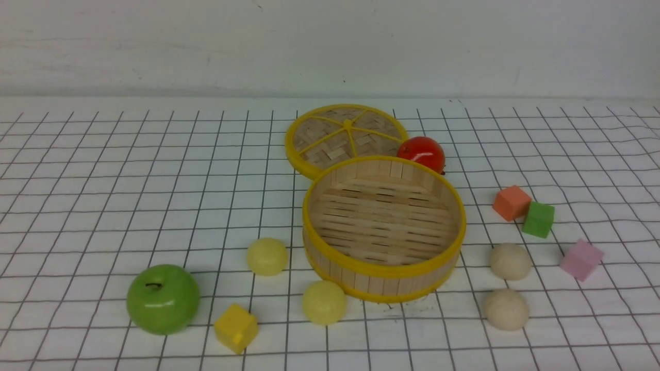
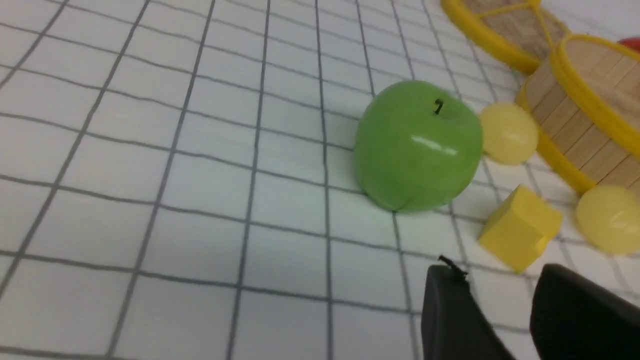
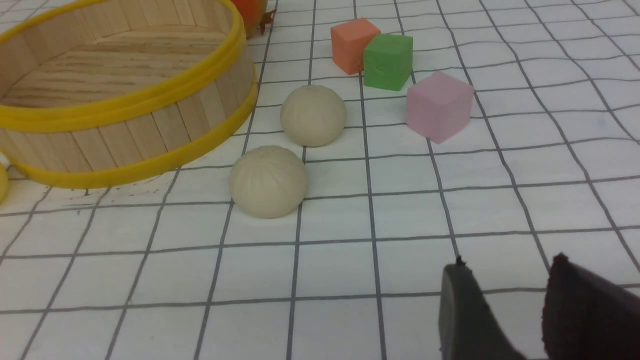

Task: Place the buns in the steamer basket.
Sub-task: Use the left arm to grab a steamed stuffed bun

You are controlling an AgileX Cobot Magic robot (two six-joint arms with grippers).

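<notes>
The round bamboo steamer basket (image 1: 384, 273) stands mid-table with nothing inside. Two pale yellow buns lie at its left front: one (image 1: 267, 256) and one (image 1: 324, 302). Two beige-white buns lie to its right: one (image 1: 510, 261) and one (image 1: 506, 308). Neither arm shows in the front view. In the left wrist view my left gripper (image 2: 500, 272) hangs open over bare cloth, short of the yellow cube (image 2: 520, 227), with a yellow bun (image 2: 607, 218) beyond. My right gripper (image 3: 507, 265) is open over bare cloth, apart from the nearer beige bun (image 3: 268, 181).
The flat woven lid (image 1: 345, 136) lies behind the basket with a red tomato (image 1: 421, 153) beside it. A green apple (image 1: 163, 299) and a yellow cube (image 1: 236, 327) sit front left. Orange (image 1: 511, 202), green (image 1: 538, 219) and pink (image 1: 581, 259) cubes lie at the right.
</notes>
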